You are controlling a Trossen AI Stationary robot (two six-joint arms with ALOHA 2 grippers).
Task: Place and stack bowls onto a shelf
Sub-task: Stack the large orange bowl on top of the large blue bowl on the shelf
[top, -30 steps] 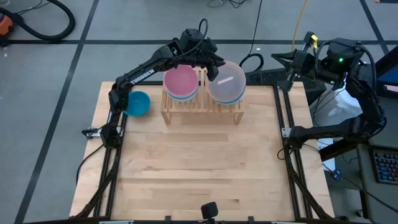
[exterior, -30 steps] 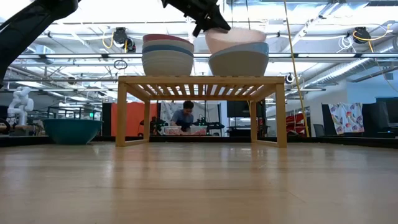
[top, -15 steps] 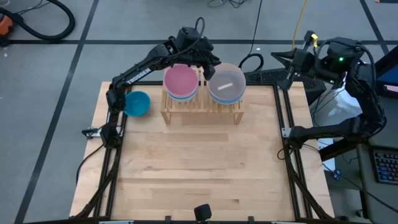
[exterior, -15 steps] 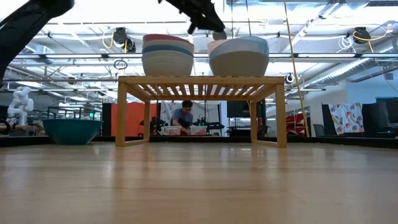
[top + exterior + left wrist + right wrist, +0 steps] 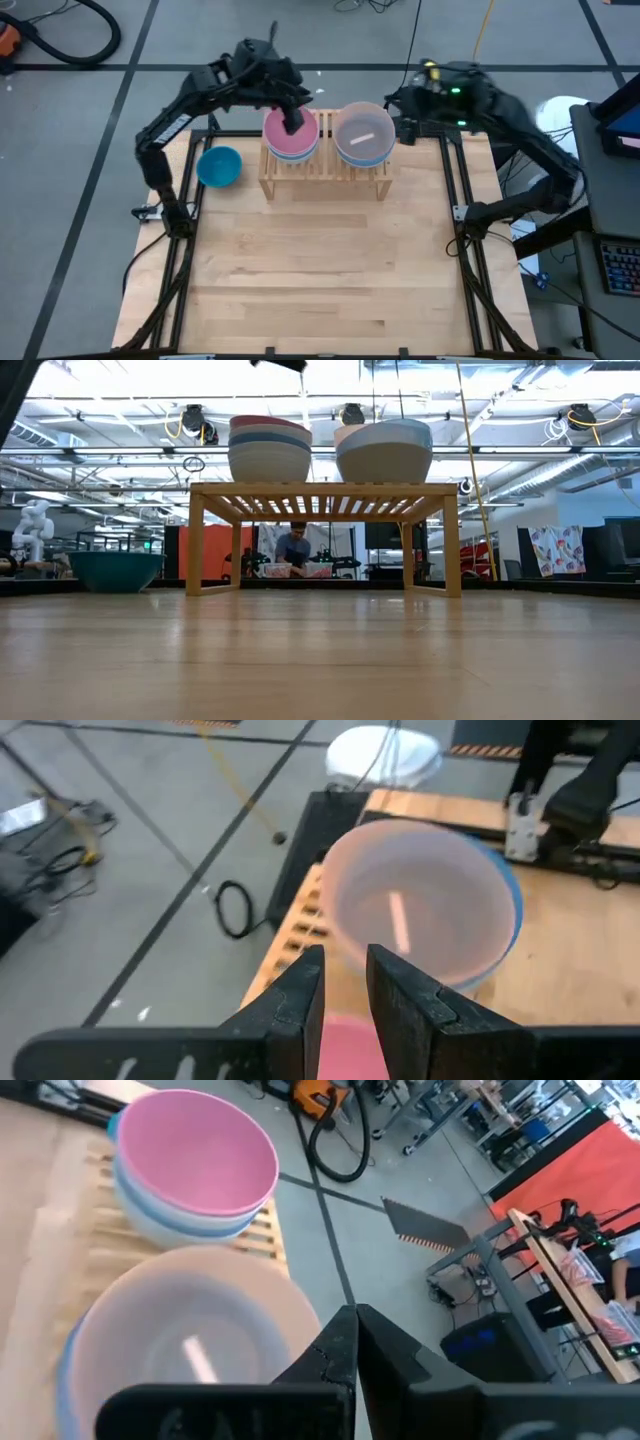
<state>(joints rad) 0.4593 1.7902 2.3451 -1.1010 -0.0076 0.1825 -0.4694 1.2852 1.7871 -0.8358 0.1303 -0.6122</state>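
Two bowl stacks stand on the light-wood shelf (image 5: 325, 170). The left stack (image 5: 290, 135) has a pink bowl on top, over blue and pale ones (image 5: 270, 448). The right stack (image 5: 363, 135) is topped by a peach bowl (image 5: 420, 910) over blue and grey ones (image 5: 384, 450). A teal bowl (image 5: 220, 165) rests on the table, left of the shelf. My left gripper (image 5: 295, 123) hovers over the pink bowl, narrowly open (image 5: 345, 975), touching nothing. My right gripper (image 5: 355, 1345) is shut and hangs in the air beside the right stack's far right side (image 5: 402, 125).
The shelf sits at the table's far edge (image 5: 300, 135). Wide bare tabletop (image 5: 320, 270) lies between it and the near edge. Black frame rails run along the left side (image 5: 180, 250) and right side (image 5: 462, 250). A person works in the room behind the table (image 5: 295, 550).
The peach bowl, held tilted above the right stack a second ago, has settled level into that stack. My left gripper has come off it, risen and moved left over the pink stack. My right arm has swung in from beyond the table's right edge toward the shelf.
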